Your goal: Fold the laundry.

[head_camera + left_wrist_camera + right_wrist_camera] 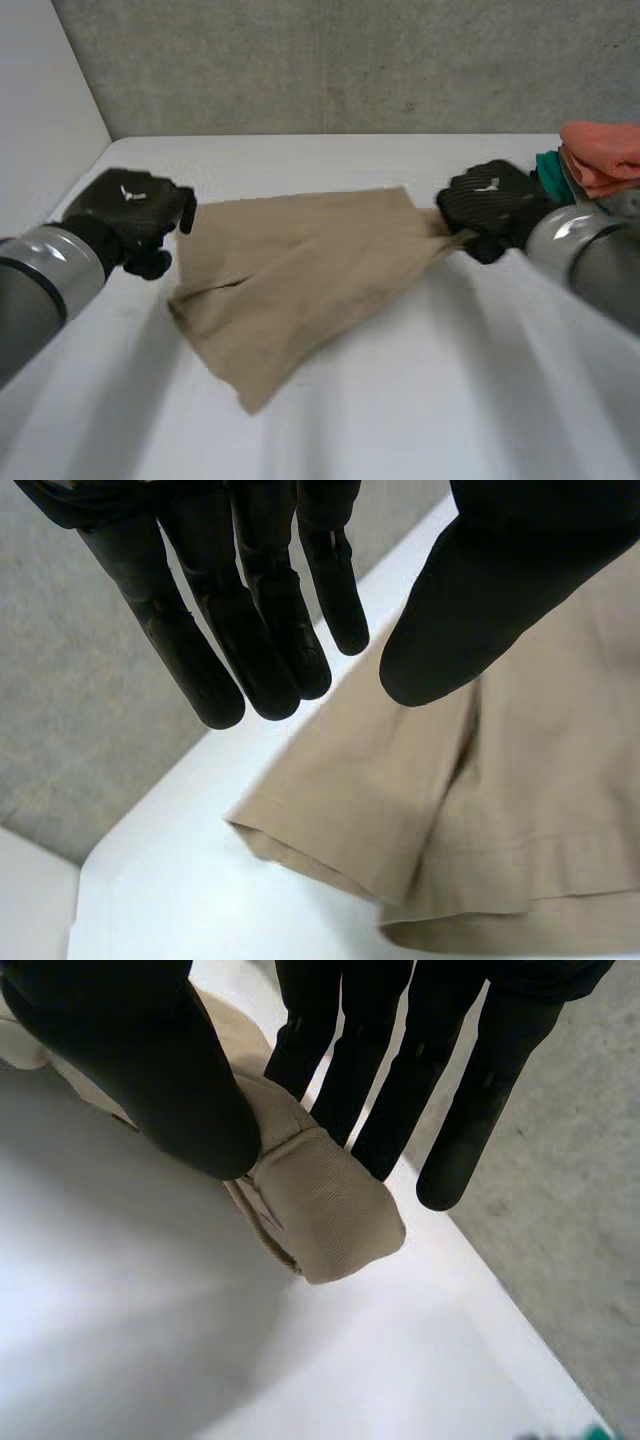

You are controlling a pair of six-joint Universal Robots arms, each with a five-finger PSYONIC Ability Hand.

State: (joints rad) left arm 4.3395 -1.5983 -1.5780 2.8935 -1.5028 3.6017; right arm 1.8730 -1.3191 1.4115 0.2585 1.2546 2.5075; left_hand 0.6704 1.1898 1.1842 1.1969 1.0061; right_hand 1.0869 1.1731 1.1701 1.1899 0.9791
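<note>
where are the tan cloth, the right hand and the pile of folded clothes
tan cloth [300,265]: head view, its flat middle
right hand [490,205]: head view, back of the hand, which pinches the cloth's corner
pile of folded clothes [605,155]: head view, the orange top piece

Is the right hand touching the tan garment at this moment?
Touching. The right wrist view shows the right hand pinching a bunched corner of the tan garment between its thumb and fingers.

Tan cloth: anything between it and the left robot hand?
Nothing visible. The left robot hand is open at the tan cloth's edge, with only bare white table beside it. The right robot hand pinches a corner at the other side.
</note>
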